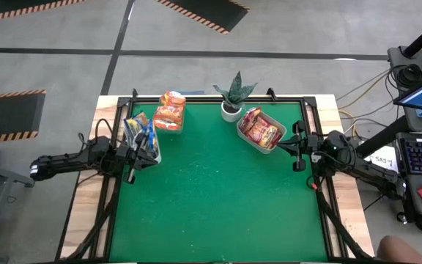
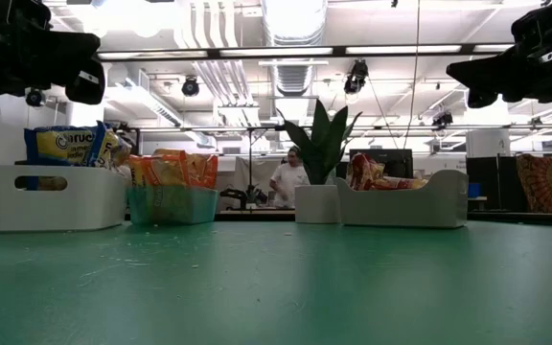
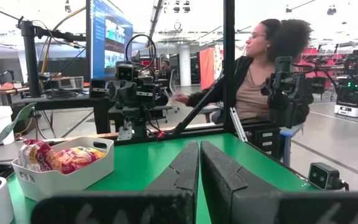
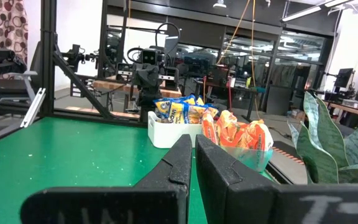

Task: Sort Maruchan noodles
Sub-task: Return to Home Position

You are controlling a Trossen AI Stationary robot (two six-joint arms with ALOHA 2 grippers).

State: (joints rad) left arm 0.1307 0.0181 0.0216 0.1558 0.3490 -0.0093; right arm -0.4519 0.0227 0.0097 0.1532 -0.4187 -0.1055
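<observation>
Sorting looks done from my end: no noodle packs (image 1: 171, 111) loose on the counter (image 1: 218, 198), every one I can see sits in a bin. So what's left to worry about is the retreat.

Biggest risk is on the left. The white bin (image 2: 56, 206) is just beside the left fingers (image 3: 190, 155), and its yellow-and-blue packs stand up well above the rim. If that wrist swings sideways instead of lifting clear, I reckon it clips a pack and flips it out, or shoves the whole bin. The same goes for the right side: the grey bin (image 2: 420, 206) with the red packs is close in front of the right fingers (image 4: 185, 149), with the plant (image 1: 234, 94) just past it. The teal bin (image 2: 171, 206) with the orange packs is farther off from both, so it's less of a concern. There's also a person (image 3: 253, 81) seated off the near right corner, so I'd go with no big sweeps.

Pose: the left arm (image 1: 79, 158) reaches in from its side, the right arm (image 1: 350, 158) from the opposite side, both held raised and pointing inward. The table-level camera shows both heads raised well off the counter. Both pairs of fingers are pressed together, holding nothing.
</observation>
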